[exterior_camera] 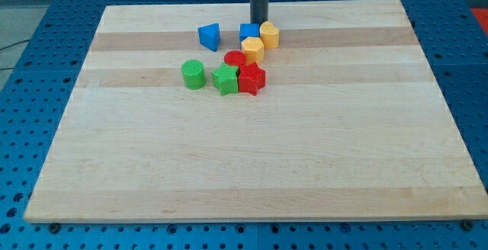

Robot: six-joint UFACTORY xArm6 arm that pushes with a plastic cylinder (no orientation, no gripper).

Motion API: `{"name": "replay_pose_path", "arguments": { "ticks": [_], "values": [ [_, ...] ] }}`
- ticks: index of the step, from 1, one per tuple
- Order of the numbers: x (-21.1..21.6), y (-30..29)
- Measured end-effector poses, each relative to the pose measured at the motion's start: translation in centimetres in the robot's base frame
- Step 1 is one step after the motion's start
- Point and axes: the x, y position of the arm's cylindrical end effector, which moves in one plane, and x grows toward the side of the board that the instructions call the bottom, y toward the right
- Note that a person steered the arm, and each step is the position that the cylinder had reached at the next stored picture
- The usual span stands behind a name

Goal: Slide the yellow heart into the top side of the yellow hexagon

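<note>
My tip (259, 20) rests on the board near the view's top, just above the gap between the blue cube (248, 31) and the yellow heart (269, 34). The yellow heart lies at the right end of the cluster, touching the blue cube's right side. The yellow hexagon (252, 49) lies just below and left of the heart, touching it and the blue cube. The heart is at the hexagon's upper right.
A blue triangular block (209, 36) lies left of the cube. A red cylinder (234, 58), a red star (252, 78), a green star (226, 78) and a green cylinder (194, 75) lie below the hexagon. The wooden board (244, 166) sits on a blue perforated table.
</note>
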Motion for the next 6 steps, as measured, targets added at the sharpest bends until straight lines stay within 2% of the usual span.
{"name": "replay_pose_path", "arguments": {
  "ticks": [1,2,3,4,5,6],
  "values": [
    [0.1,0.5],
    [3.5,0.5],
    [2.6,0.6],
    [-1.9,6.0],
    [2.6,15.2],
    [2.7,7.9]
  ]
}}
